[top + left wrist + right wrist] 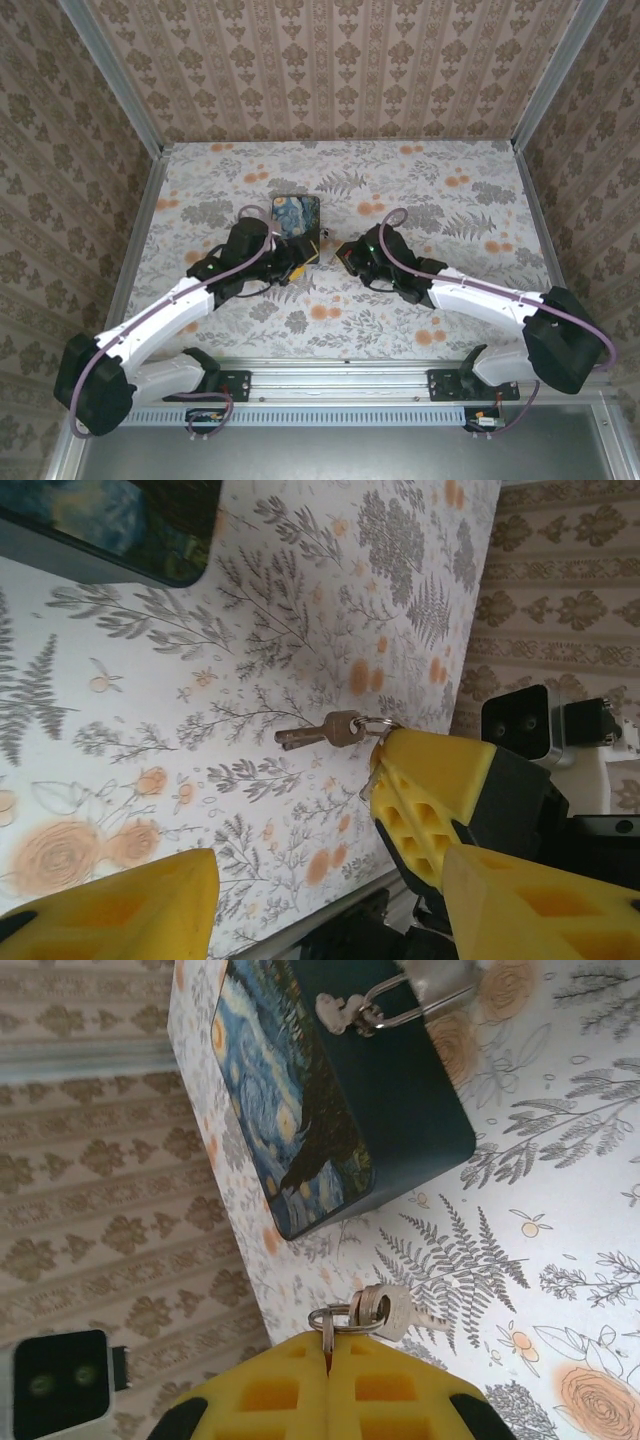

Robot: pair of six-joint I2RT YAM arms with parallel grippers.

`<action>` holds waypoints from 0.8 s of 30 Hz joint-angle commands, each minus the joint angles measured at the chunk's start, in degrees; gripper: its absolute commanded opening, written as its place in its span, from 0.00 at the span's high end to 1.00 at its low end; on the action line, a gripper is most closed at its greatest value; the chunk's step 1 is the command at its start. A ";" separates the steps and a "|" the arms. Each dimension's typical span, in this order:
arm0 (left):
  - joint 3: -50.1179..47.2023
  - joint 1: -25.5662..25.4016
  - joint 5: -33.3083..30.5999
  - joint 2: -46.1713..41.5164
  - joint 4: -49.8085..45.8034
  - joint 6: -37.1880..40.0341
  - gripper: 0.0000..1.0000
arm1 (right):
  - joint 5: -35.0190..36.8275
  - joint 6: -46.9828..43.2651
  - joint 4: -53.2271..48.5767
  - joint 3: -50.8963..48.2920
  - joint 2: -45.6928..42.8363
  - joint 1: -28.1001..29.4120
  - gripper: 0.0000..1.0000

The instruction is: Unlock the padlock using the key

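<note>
The right hand [328, 1348] is nearest the right wrist lens. Its 2 yellow fingers are pressed together, pinching the key ring [335, 1320], and the key [398, 1312] juts from the ring over the bench [450, 300]. Just beyond lies the dark blue box [310, 1090]. The padlock [440, 974] hangs at the box's latch, its shackle through the hasp and its grey body cut off by the picture's edge.

The left hand [330, 920] is spread and holds nothing. It faces the right hand across a short stretch of bare floral surface.

From above, the 2 hands crowd together by the box's near right corner, and the left arm runs along the box's near side. The bench is open behind and to the right of the box. Patterned walls with metal rails [140, 250] close 3 sides.
</note>
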 commanded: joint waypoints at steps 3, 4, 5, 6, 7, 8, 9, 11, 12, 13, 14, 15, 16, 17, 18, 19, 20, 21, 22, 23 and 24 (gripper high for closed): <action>-1.73 -1.50 0.17 3.23 12.53 -10.33 0.46 | 4.20 9.77 3.59 -1.18 -1.48 0.81 1.00; -1.64 -1.92 0.09 4.01 13.66 -11.21 0.47 | 4.17 10.31 3.89 -0.96 -1.28 1.06 1.00; -1.59 -2.29 0.06 4.58 14.35 -12.02 0.47 | 4.13 10.99 4.08 -0.76 -1.12 1.22 1.00; -1.58 -2.63 0.19 5.33 15.35 -12.99 0.50 | 4.18 11.74 4.80 -0.81 -0.80 1.58 1.00; -1.81 -2.90 0.31 6.04 16.79 -14.14 0.52 | 4.22 12.32 5.36 -0.70 -0.54 1.74 1.00; -2.03 -3.05 0.45 6.54 18.17 -14.96 0.53 | 4.30 12.72 5.48 -0.73 -0.32 1.87 1.00; -2.30 -3.15 0.50 6.90 19.01 -15.77 0.55 | 4.49 12.98 5.82 -0.72 -0.16 2.00 1.00; -2.78 -3.27 0.25 7.13 19.50 -16.49 0.56 | 4.45 13.77 6.61 -0.86 0.19 2.14 1.00; -2.93 -3.29 0.09 7.04 19.45 -16.74 0.58 | 4.44 13.92 7.43 -0.99 0.37 2.24 1.00; -3.23 -3.24 -0.11 6.88 19.71 -16.98 0.59 | 4.40 14.10 7.36 -1.00 0.50 2.26 1.00; -3.46 -3.24 -0.20 6.79 19.94 -17.01 0.59 | 4.56 14.33 7.38 -1.07 0.56 2.49 1.00; -3.72 -3.25 -0.25 6.64 20.02 -17.18 0.60 | 4.59 14.45 7.78 -1.21 0.73 2.57 1.00; -3.86 -3.29 -0.29 6.59 20.28 -17.34 0.62 | 4.51 14.96 8.19 -1.38 0.92 2.62 1.00; -4.09 -3.27 -0.29 6.57 20.35 -17.42 0.65 | 4.53 15.25 8.82 -1.59 1.13 2.66 1.00; -4.38 -3.27 -0.31 6.56 20.49 -17.75 0.68 | 4.40 15.56 9.45 -1.70 1.32 2.63 1.00; -4.73 -3.20 -0.29 6.48 21.00 -18.03 0.70 | 4.25 15.86 9.92 -1.70 1.66 2.67 1.00; -5.05 -3.20 -0.29 6.54 21.46 -18.29 0.72 | 4.05 15.93 10.28 -1.66 1.97 2.74 1.00; -5.30 -3.20 -0.29 6.56 22.08 -18.60 0.76 | 3.91 16.26 10.82 -1.63 2.36 2.81 1.00; -5.51 -3.12 -0.24 6.65 22.47 -18.79 0.78 | 3.65 16.50 11.48 -1.57 2.79 2.85 1.00; -5.53 -3.12 -0.20 6.65 22.50 -18.83 0.80 | 3.44 16.74 11.92 -1.55 3.15 2.86 1.00; -5.66 -3.03 -0.29 6.59 22.50 -18.88 0.82 | 3.19 16.95 12.57 -1.44 3.31 2.94 1.00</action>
